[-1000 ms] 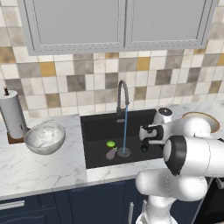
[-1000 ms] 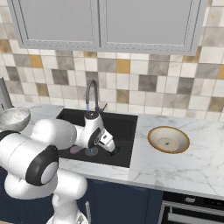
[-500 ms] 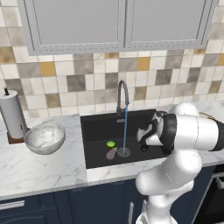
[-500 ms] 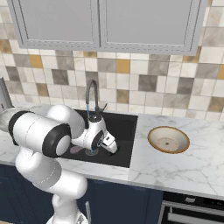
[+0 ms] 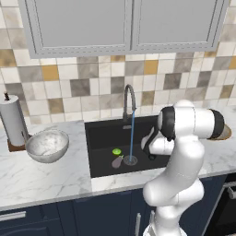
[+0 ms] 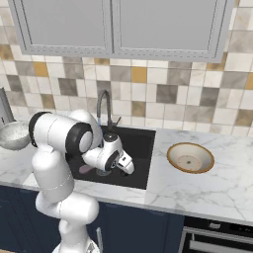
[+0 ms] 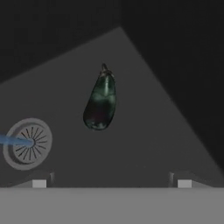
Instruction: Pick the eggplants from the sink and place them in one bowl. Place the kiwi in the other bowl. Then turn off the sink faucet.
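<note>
The claw [image 7: 111, 183] hangs over the black sink [image 5: 99, 138] with its two finger tips [image 7: 39, 183] standing wide apart and nothing between them. In the hand view, straight ahead of the tips on the basin floor lies the dark purple-black eggplant [image 7: 100, 103], alone, its stem end pointing away from the claw toward the far corner of the basin. To one side of it, apart from it, is the round metal drain [image 7: 27, 143], with a thin blue stream of water [image 7: 13, 140] falling onto its centre.

In the left base view the white arm bends down into the right half of the sink, the claw itself hidden behind the wrist. In the left half of the basin the pale mauve eggplant [image 5: 117, 162] lies just beside the drain [image 5: 130, 160], and the yellow-green kiwi [image 5: 117, 151] sits just behind it, close but whether touching cannot be told. Water [image 5: 132, 136] runs from the gooseneck faucet [image 5: 128, 99] at the back rim of the sink.

On the white marble bench [image 5: 41, 177] left of the sink stands the deep grey-white speckled bowl [image 5: 47, 145], with nothing in it. A paper towel roll [image 5: 12, 120] stands just behind it. On the bench right of the sink, well apart from the basin, sits the shallow tan bowl [image 6: 190, 157], its pale inside bare.
</note>
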Motion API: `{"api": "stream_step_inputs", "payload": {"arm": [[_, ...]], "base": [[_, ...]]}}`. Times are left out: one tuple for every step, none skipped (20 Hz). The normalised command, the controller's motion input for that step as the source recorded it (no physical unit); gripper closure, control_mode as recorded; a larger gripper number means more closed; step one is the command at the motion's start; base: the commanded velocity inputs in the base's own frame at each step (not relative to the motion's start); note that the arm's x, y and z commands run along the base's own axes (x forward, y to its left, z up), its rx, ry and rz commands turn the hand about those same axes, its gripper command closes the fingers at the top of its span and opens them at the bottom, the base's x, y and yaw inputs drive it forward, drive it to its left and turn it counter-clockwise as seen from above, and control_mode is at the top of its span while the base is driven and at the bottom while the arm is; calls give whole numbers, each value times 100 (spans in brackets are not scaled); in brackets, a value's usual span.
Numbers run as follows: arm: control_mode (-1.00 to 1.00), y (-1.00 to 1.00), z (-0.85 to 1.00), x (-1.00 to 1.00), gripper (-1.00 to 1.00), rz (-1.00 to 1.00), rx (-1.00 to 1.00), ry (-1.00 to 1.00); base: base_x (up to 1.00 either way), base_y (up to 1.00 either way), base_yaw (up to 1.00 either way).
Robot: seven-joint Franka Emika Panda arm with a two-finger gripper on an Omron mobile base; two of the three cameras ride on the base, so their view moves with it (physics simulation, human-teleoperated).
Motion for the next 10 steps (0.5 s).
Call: {"api": "stream_step_inputs", "payload": {"arm": [[-100,-8,-29,32,-100,0,0,0],[-100,-9,-29,31,-100,0,0,0],[-100,-14,-28,34,-100,0,0,0],[-100,-15,-29,34,-100,0,0,0],[-100,-12,-29,31,-100,0,0,0],[-100,-9,-29,31,-100,0,0,0],[-100,-6,-29,31,-100,0,0,0],[-100,-6,-30,31,-100,0,0,0],[-100,-6,-32,29,-100,0,0,0],[-100,-6,-34,28,-100,0,0,-1]], "base": [[0,0,0],[0,0,0],[0,0,0],[0,0,0],[0,0,0],[0,0,0],[0,0,0],[0,0,0],[0,0,0],[0,0,0]]}}
